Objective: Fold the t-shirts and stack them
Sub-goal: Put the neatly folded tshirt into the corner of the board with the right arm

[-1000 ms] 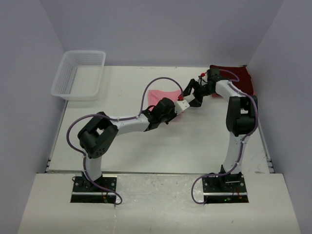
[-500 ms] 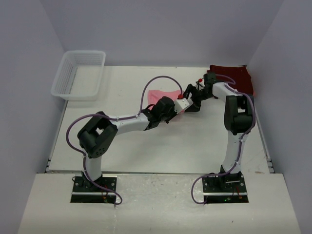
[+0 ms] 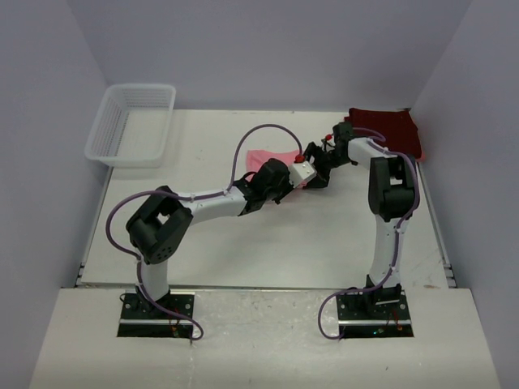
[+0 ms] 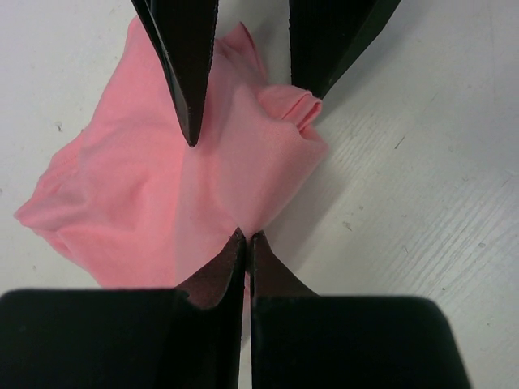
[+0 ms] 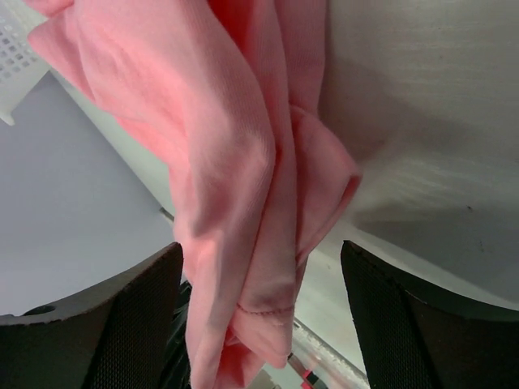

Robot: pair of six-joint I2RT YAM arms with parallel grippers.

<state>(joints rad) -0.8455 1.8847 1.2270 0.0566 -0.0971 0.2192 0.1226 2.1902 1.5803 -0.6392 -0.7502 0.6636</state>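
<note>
The light pink t-shirt (image 3: 272,156) lies crumpled at the table's middle back. It covers part of the left wrist view (image 4: 154,186) and hangs bunched in the right wrist view (image 5: 235,162). My left gripper (image 3: 310,178) is shut on the shirt's near right edge (image 4: 246,237). My right gripper (image 3: 319,168) is open, and a folded bunch of the pink cloth sits between its fingers (image 5: 263,316). Its two fingertips (image 4: 190,97) point down at the shirt in the left wrist view. The dark maroon t-shirt (image 3: 389,130) lies flat at the back right corner, apart from both grippers.
A white lattice basket (image 3: 134,121) stands at the back left corner, and a piece of it shows in the right wrist view (image 5: 16,49). Grey walls close the table's back and sides. The two arms nearly meet over the pink shirt.
My right gripper has moved left and closer to my left gripper, onto the pink shirt. My left arm has barely moved and still holds the cloth.
</note>
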